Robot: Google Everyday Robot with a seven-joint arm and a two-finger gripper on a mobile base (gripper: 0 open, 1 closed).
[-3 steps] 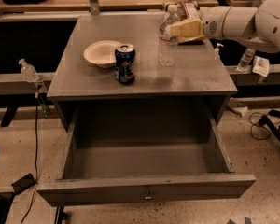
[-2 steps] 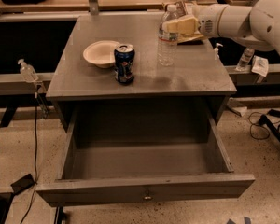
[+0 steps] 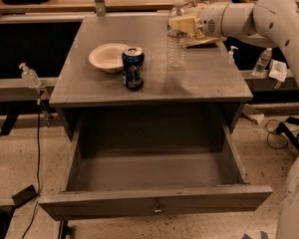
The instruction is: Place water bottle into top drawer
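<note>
The water bottle, clear and ribbed with a white cap, stands upright at the back right of the grey cabinet top. My gripper reaches in from the right and sits at the bottle's shoulder, covering part of it just below the cap. The top drawer is pulled wide open below the cabinet top, with a small knob in the middle of its front. Nothing shows inside it.
A blue soda can and a pale bowl stand on the cabinet top left of the bottle. A pump sanitizer bottle is on the left ledge. A small dark-label bottle is at right. Cables lie on the floor.
My gripper has moved left from beside the water bottle onto its shoulder. The bottle has shifted slightly left and back; the can and bowl have not moved.
</note>
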